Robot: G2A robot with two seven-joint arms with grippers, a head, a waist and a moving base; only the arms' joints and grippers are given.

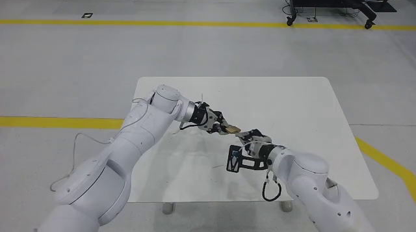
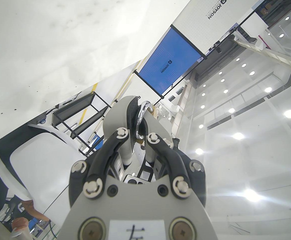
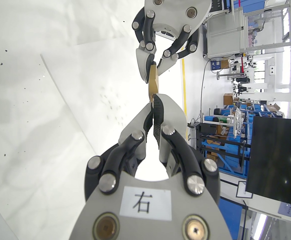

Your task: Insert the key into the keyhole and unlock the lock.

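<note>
Clamping the shackle [image 2: 141, 119], the left gripper [image 1: 218, 123] holds the lock [image 1: 232, 128] just beyond its fingertips. The lock's long axis lines up with the 2 grippers, keyhole end facing the right gripper [image 1: 247, 138]. This gripper is pinched closed against that end, seemingly on the key, which is hidden between its pads. Insertion looks under way. The next move is to let go of the key.
</note>
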